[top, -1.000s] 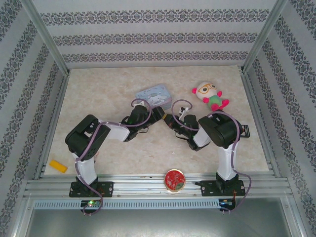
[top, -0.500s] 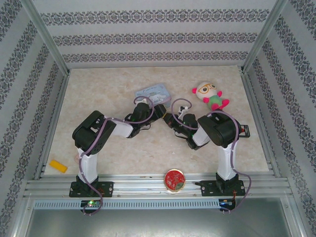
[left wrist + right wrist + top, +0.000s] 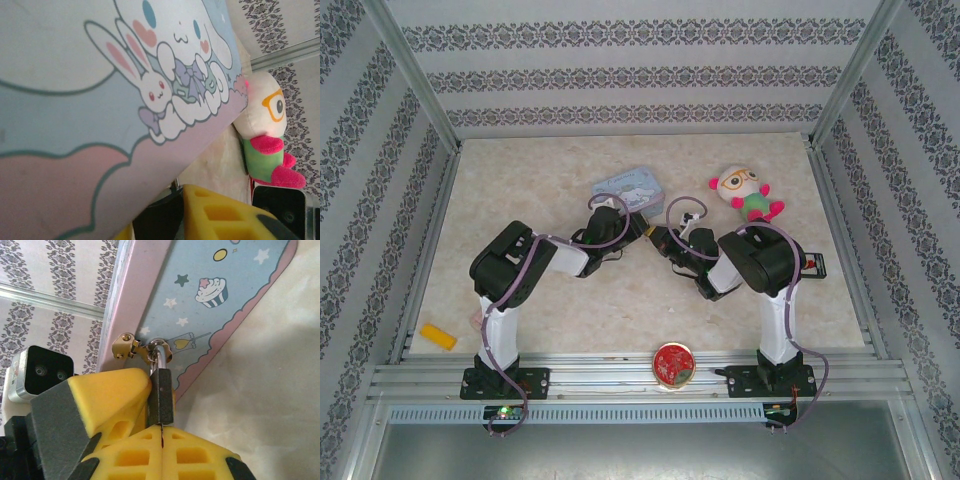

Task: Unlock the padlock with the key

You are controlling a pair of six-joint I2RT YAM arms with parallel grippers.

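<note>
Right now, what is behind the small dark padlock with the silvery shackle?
The light-blue cartoon tin box, whose brass hasp ring holds the shackle. The right gripper hides the padlock's underside.

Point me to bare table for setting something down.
Free: far-left tabletop between the left wall and the tin; the near strip between the arm bases, beyond the red round object. Crowded: the centre, where the left gripper and right gripper meet at the tin's padlock, plush just right.

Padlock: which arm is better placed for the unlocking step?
Right, probably: the right gripper, jaws shut, sits directly beneath the padlock, which hangs from the clasp of the tin. A finger of the left gripper lies against the padlock's side, better suited to steadying.
</note>
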